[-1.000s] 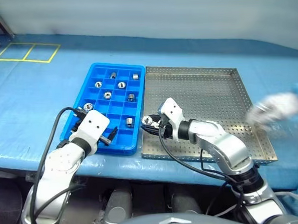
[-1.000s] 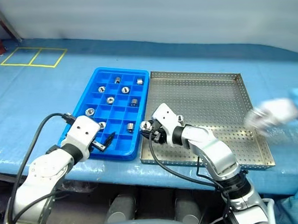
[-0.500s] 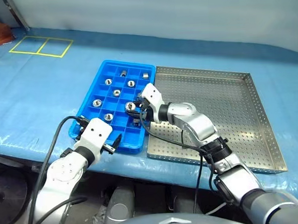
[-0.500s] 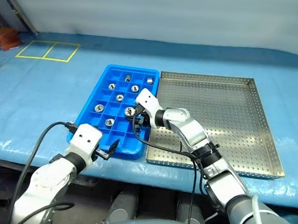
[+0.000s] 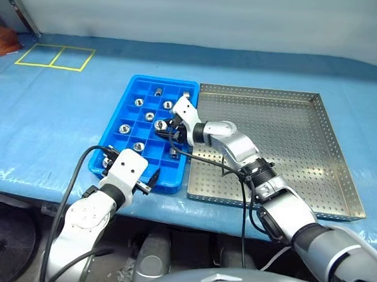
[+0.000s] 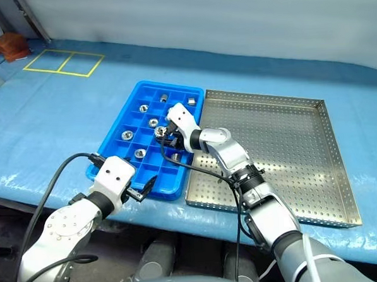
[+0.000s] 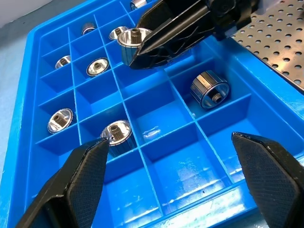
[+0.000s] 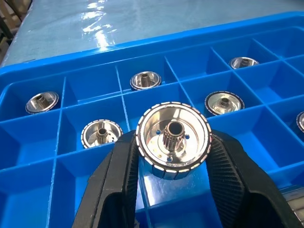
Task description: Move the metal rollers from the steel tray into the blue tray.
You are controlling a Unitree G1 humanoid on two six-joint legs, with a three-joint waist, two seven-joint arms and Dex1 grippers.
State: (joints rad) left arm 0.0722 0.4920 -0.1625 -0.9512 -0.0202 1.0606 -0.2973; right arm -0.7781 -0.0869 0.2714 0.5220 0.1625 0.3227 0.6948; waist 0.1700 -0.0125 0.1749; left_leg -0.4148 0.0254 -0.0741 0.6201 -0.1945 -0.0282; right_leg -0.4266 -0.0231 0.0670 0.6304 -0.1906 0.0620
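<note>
Blue table cover (image 5: 60, 110), glossy. Yellow tape rectangle (image 5: 55, 57) at far left corner. Reddish-brown object (image 5: 0, 39) beyond it, unidentifiable.

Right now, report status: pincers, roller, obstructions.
Right pincer shut on a metal roller, above the blue tray. Left pincer open, at the tray's near edge. Steel tray bare but for one roller. Nothing blocking.

Blue tray (image 7: 28, 156) ran past the left wrist picture's edges; one far-row roller (image 7: 137, 4) was cut off; right hand (image 5: 169, 130) hid part of a compartment.
</note>
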